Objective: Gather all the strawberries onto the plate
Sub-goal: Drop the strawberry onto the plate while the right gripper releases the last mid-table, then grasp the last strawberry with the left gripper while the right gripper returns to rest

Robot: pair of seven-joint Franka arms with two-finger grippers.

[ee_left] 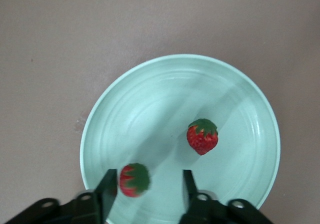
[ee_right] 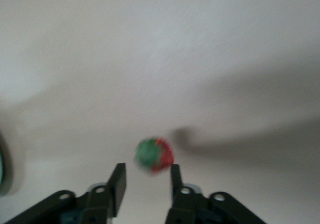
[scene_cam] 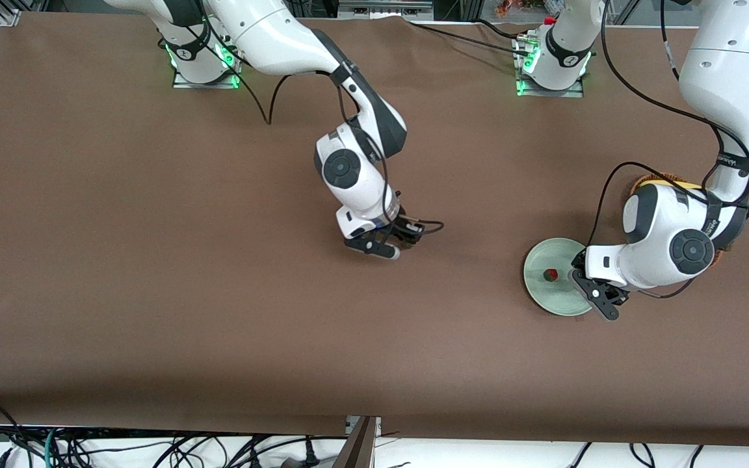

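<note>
The plate (scene_cam: 553, 286) sits toward the left arm's end of the table, nearer the front camera than the basket (scene_cam: 657, 179), which the left arm mostly hides. The left gripper (ee_left: 145, 181) hangs over the plate's rim with its jaws spread. One strawberry (ee_left: 202, 136) lies on the plate; a second berry (ee_left: 133, 179) shows blurred between the spread fingers (ee_left: 106, 186), touching neither as far as can be seen, so it looks just let go over the plate. The right gripper (ee_right: 146, 176) is low over the bare table (scene_cam: 153, 260) near the middle, well apart from the plate, jaws also spread, with the third berry (ee_right: 154, 155) just past the fingertips in the right wrist view; that berry is blurred and I cannot tell whether it rests on the table, and the front view hides it under the gripper. By my judgement two berries are as good as home and this last one remains. It should be very light, small and roundish, so it will likely roll or skid on the cloth if nudged by one finger first. It may be soft or slick, so a gentle pinch suits. Best hold is across the red body's widest part, fingers straddling it evenly, rather than on the leafy cap, which could slip out.
</note>
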